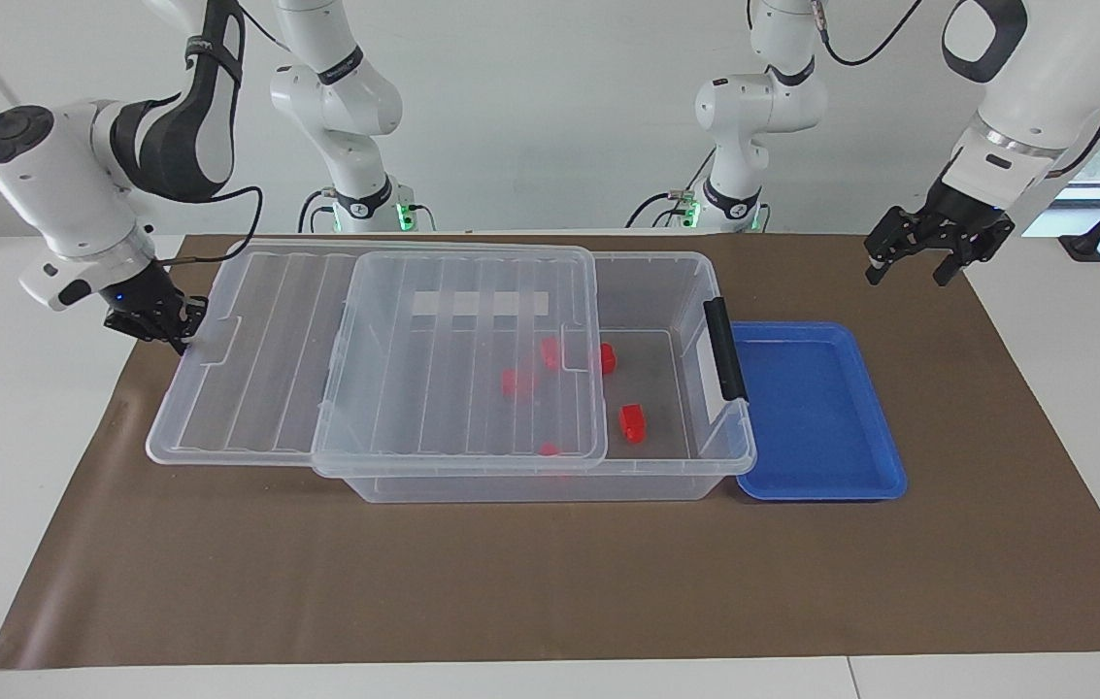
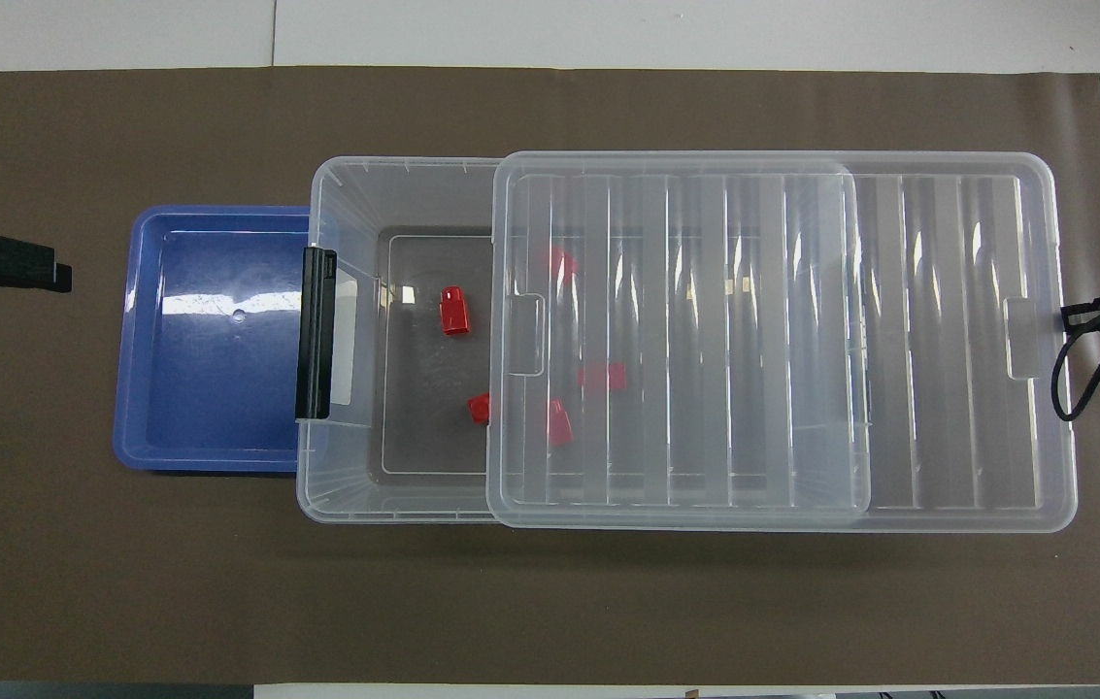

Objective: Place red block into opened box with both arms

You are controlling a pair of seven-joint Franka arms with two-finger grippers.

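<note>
The box (image 1: 668, 276) (image 2: 355, 184) stands in the middle of the mat, its ribbed clear lid (image 1: 297, 340) (image 2: 938, 340) lying slid over most of it and overhanging toward the right arm's end. Several red blocks lie inside. One red block (image 1: 632, 422) (image 2: 454, 311) lies uncovered, a second (image 1: 607, 358) (image 2: 480, 408) sits half under the lid's edge, and the others (image 2: 601, 377) show through the lid. My right gripper (image 1: 177, 333) (image 2: 1076, 313) is shut, its tips against the lid's end edge. My left gripper (image 1: 906, 278) (image 2: 50, 275) hangs open and holds nothing, over the mat past the tray.
A shallow blue tray (image 1: 816, 408) (image 2: 210, 340) with nothing in it lies against the box's black-latch end (image 1: 724, 348). Brown mat (image 1: 550, 582) covers the table. Two slimmer white arms (image 1: 346, 97) stand at the robots' edge of the table.
</note>
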